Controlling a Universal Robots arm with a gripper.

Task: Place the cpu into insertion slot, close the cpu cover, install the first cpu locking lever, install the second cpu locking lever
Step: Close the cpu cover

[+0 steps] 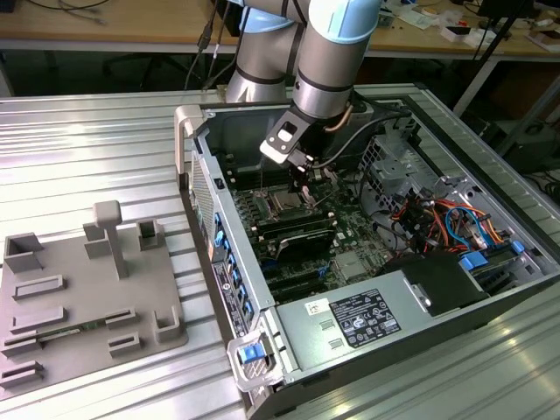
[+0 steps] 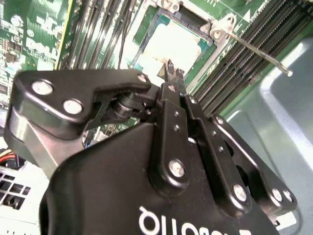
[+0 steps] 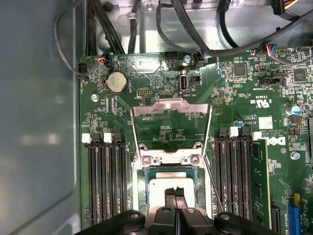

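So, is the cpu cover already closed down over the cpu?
No, in the first wrist view the cpu cover stands swung open, leaving the cpu uncovered.

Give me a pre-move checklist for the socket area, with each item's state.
1. Silver-topped square cpu lies in the dark metal-framed insertion slot: ok.
2. Thin silvery hinged cpu cover is raised off the chip: ok.
3. Thin metal locking lever is unlatched and standing up: ok.
4. Black gripper is shut, tips over the cpu: ok.
5. Tips touching the cpu: cannot tell.
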